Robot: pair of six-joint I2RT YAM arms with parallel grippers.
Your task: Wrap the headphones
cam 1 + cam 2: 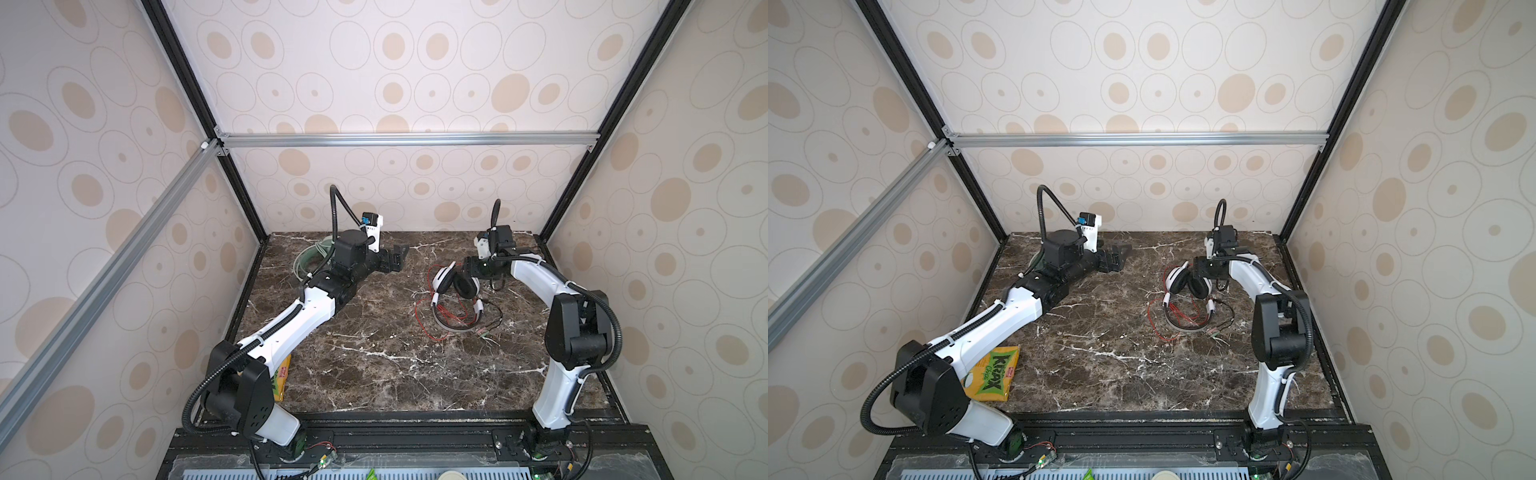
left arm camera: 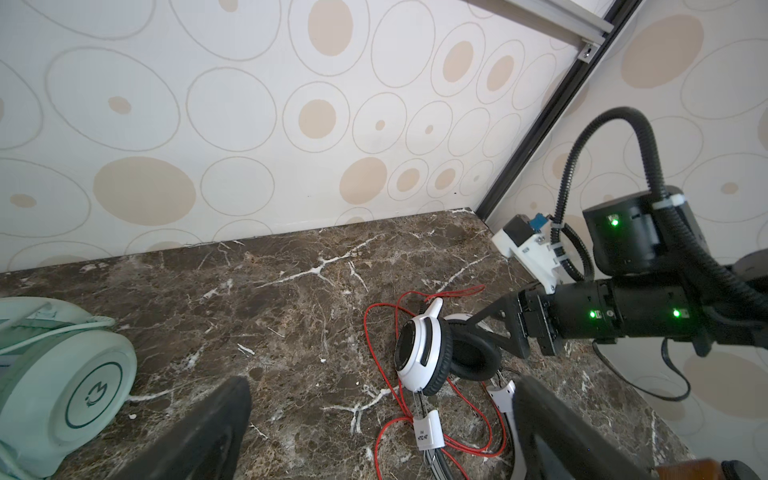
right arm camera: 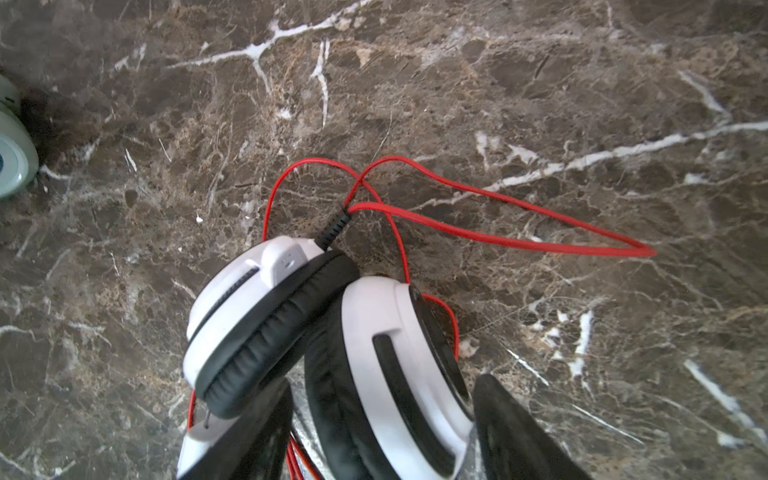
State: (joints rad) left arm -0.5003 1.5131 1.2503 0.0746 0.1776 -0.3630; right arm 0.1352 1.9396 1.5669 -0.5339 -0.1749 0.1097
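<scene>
Front-left corner of the tabletop (image 1: 374, 365): chips bag (image 1: 992, 376), partly under the left arm, not part of the job.

Right of centre: white-and-black headphones (image 1: 441, 279). Grey headband (image 1: 451, 326) points at the front edge, ear cups lie together toward the back. Thin red cord (image 3: 640, 250) is unwrapped, in loose loops over the headband and past the cups.

Right gripper (image 3: 386, 386) straddles one white cup, one finger between the two cups and one outside. Can't tell from the wrist view whether it's clamping or just bracketing.

Left gripper (image 1: 399, 257) is spread wide and empty, above the tabletop near the middle of the back edge.

Back-left corner: mint green headphones (image 2: 70, 382) with the pale green cord (image 1: 309, 255) coiled beside them, mostly hidden behind the left arm.

Handling guess: light set, hard glossy cup shells (slippery), soft pads, springy headband. Cord is limp and will snag. Pin the set by the headband or a cup, then pinch the cord close to the black strain relief and wind from there.
</scene>
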